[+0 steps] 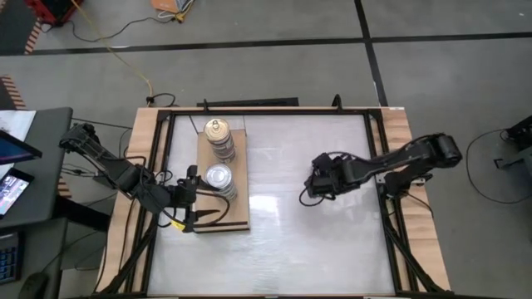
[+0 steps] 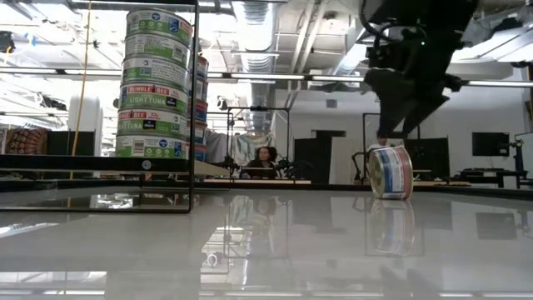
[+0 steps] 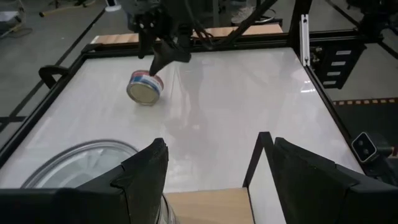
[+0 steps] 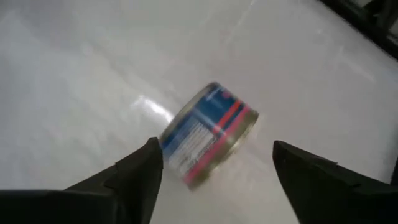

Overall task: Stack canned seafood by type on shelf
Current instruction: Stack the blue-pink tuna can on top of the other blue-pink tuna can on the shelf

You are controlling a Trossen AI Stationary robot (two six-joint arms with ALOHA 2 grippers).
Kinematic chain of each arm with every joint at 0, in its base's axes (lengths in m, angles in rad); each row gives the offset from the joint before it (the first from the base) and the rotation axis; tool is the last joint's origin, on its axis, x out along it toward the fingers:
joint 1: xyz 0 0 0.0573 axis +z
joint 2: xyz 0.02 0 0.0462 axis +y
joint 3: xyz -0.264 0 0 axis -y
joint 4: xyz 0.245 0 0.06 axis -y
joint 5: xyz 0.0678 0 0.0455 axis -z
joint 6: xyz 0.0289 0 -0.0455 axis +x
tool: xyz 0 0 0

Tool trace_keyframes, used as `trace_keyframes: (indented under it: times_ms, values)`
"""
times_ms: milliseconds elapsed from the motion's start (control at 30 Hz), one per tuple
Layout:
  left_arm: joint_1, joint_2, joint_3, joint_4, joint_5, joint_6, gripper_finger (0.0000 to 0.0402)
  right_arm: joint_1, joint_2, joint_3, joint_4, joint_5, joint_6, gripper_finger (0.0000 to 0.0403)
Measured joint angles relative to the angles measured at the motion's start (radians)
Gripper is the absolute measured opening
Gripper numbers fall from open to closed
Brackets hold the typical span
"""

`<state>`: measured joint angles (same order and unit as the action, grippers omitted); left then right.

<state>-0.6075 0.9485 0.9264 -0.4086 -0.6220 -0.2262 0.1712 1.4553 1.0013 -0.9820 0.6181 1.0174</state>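
Under R gripper (image 4: 211, 163) — jaws open — round metal tin (image 4: 208, 134) on edge; L gripper (image 3: 214, 168) open too.

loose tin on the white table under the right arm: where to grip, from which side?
The tin sits on its edge, tilted, not flat. Grip across its two flat faces, coming from above with the right gripper, which hangs open over it. Probably safer than pinching the curved wall, which could roll away.

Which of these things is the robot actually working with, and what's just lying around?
Part of the job:
- loose tin on its edge on the white tabletop, under the right gripper
- gold-topped stack
- silver-topped stack
- shelf
- left gripper, by the shelf

Just around:
- cables on the floor
- person in the room behind
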Motion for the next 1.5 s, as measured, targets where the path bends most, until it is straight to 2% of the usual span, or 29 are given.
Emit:
trace_keyframes:
  times_ms: [167, 367, 533, 667, 900, 1167, 1500]
  values:
    - [0.000, 0.000, 0.000, -0.001, 0.003, -0.012, 0.0277, 0.089, 0.075, -0.016, 0.027, 0.139, 0.202, 0.0350]
    - [0.000, 0.000, 0.000, -0.005, 0.008, -0.025, 0.0277, 0.178, 0.175, -0.016, 0.000, 0.344, 0.440, 0.0354]
    - [0.000, 0.000, 0.000, -0.005, 0.016, -0.033, 0.0277, 0.196, 0.241, -0.016, -0.109, 0.428, 0.638, 0.0354]
    - [0.000, 0.000, 0.000, -0.005, 0.015, -0.033, 0.0277, 0.183, 0.306, -0.016, -0.086, 0.452, 0.732, 0.0354]
    - [0.000, 0.000, 0.000, -0.029, 0.015, -0.059, 0.0277, 0.167, 0.379, -0.016, -0.028, 0.442, 0.737, 0.0354]
    - [0.000, 0.000, 0.000, -0.051, 0.015, -0.082, 0.0277, 0.168, 0.382, -0.026, 0.016, 0.414, 0.706, 0.0348]
    - [0.000, 0.000, 0.000, -0.051, 0.015, -0.077, 0.0277, 0.141, 0.336, -0.239, 0.414, 0.381, 0.549, 0.0314]
